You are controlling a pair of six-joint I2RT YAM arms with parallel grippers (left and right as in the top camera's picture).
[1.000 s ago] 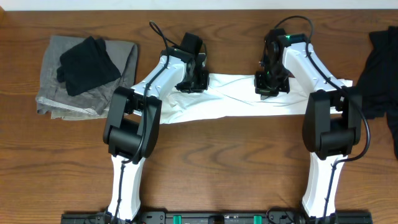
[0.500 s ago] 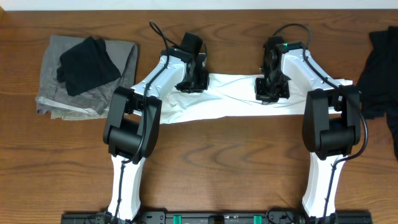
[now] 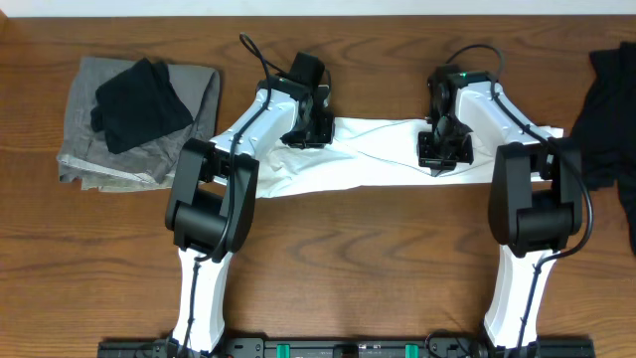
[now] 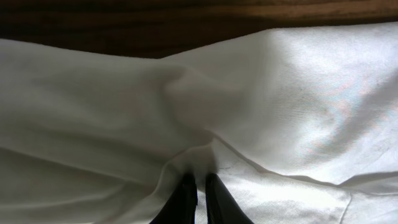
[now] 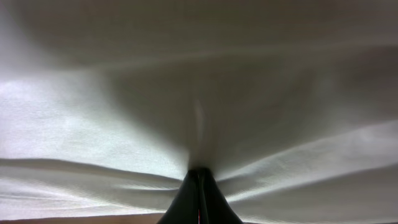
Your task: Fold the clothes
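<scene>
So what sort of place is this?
Probably a robotics test bench, not a laundry: a wooden table, a left claw and right claw both pinching one white T-shirt, spare clothes piled aside.

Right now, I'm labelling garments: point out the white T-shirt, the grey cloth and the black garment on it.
white T-shirt [image 3: 370,159], overhead view, its middle span.
grey cloth [image 3: 87,164], overhead view, bare lower-left part.
black garment [image 3: 139,104], overhead view, its centre.

A robotics lab bench — two arms [image 3: 204,199] fixed to a wooden table [image 3: 358,259].
</scene>
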